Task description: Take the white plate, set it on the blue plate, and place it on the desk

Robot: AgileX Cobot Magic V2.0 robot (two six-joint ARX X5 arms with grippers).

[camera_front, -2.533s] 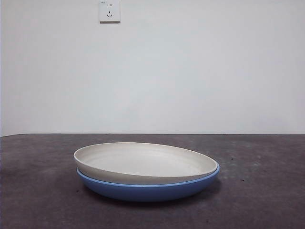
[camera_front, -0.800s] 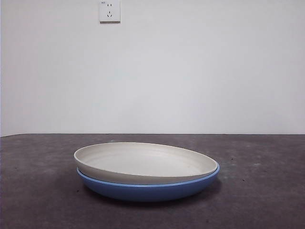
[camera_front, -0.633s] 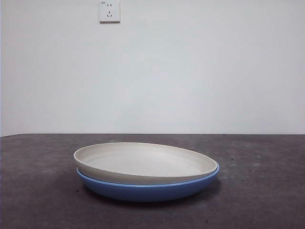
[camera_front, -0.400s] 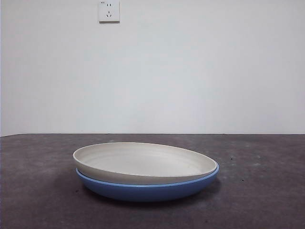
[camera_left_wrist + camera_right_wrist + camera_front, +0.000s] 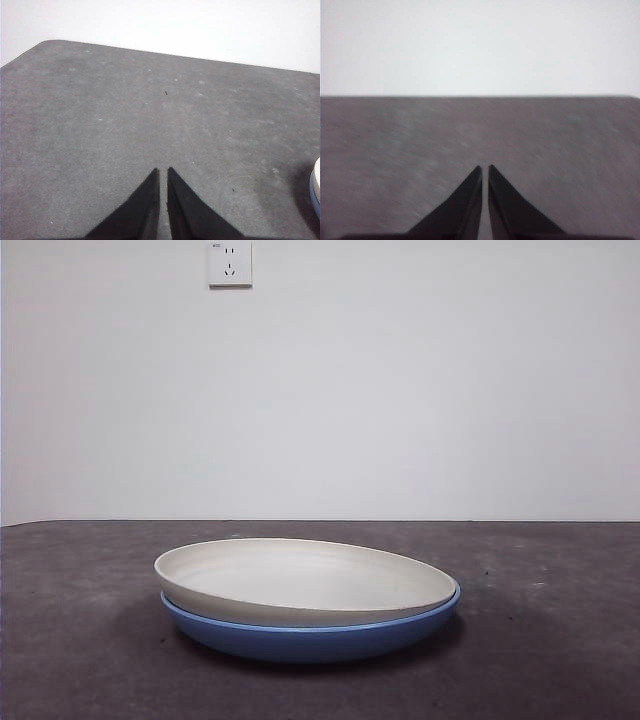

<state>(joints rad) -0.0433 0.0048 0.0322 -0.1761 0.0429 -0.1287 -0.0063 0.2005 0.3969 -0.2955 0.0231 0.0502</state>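
The white plate [image 5: 305, 580] rests nested on top of the blue plate [image 5: 310, 640], and the pair sits on the desk [image 5: 560, 640] at the middle of the front view. A sliver of both plates' rims [image 5: 316, 185] shows at one edge of the left wrist view. My left gripper [image 5: 163, 171] hangs shut over bare desk, away from the plates, holding nothing. My right gripper [image 5: 485, 167] is shut too, above bare desk, with neither plate in its blurred view. Neither arm appears in the front view.
A white wall with a power socket [image 5: 230, 262] stands behind the desk. The desk's far edge [image 5: 150, 50] and a rounded corner show in the left wrist view.
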